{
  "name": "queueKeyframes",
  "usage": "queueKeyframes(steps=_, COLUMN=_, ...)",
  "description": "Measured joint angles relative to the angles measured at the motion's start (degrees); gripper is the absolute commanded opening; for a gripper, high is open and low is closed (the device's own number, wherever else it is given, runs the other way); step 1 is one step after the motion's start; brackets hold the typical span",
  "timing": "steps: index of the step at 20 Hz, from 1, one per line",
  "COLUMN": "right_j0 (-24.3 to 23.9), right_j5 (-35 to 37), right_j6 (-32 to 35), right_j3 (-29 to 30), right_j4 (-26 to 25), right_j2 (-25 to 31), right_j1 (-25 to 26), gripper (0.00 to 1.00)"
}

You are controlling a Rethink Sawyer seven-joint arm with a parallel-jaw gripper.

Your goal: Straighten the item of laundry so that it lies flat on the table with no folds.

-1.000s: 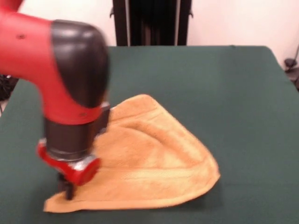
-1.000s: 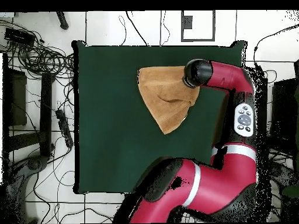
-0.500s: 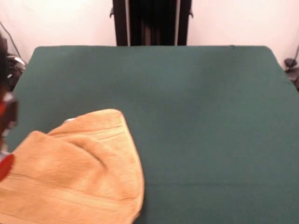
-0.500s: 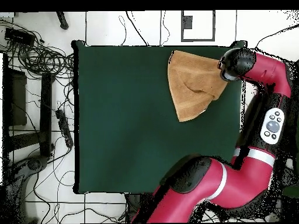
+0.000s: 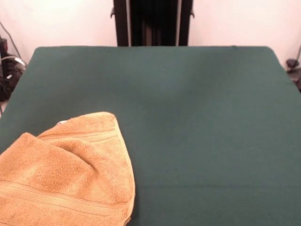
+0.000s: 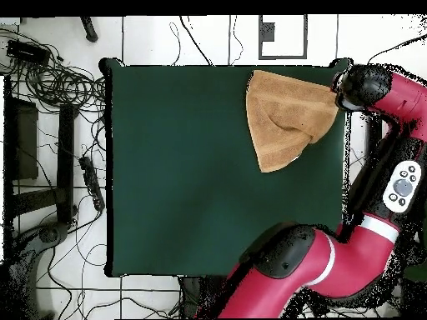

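Still far from flat: orange-tan terry washcloth (image 5: 63,169) bunched and folded over at the near left corner of the dark green felt table (image 5: 197,117). Red-and-black arm's gripper (image 6: 350,90) beside the cloth's edge overhead; clenched or released, cannot tell. Unfolding all left.

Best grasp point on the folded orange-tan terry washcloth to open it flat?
Probably the loose pointed corner of the orange-tan terry washcloth, the tip toward the middle of the dark green felt table in the overhead view. Come straight down and pull inward: the cloth tapers to that tip, and its other edges crowd the table's corner.
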Motion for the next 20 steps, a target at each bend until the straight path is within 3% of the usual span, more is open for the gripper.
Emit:
queueKeyframes(steps=5, right_j0=-0.3, right_j5=0.0, right_j6=0.0, right_j3=-0.7, right_j4=-0.4, right_j2=2.9, right_j1=0.0, gripper=1.0)
queueKeyframes(steps=13, right_j0=-0.3, right_j5=0.0, right_j6=0.0, right_j3=0.0, right_j4=0.7, right_j2=3.0, right_j1=-0.8, gripper=1.0)
queueKeyframes(steps=17, right_j0=-0.2, right_j5=0.0, right_j6=0.0, right_j3=4.4, right_j4=3.5, right_j2=1.4, right_j1=-4.1, gripper=1.0)
queueKeyframes(steps=20, right_j0=0.0, right_j5=0.0, right_j6=0.0, right_j3=11.1, right_j4=6.6, right_j2=-0.5, right_j1=-8.9, gripper=1.0)
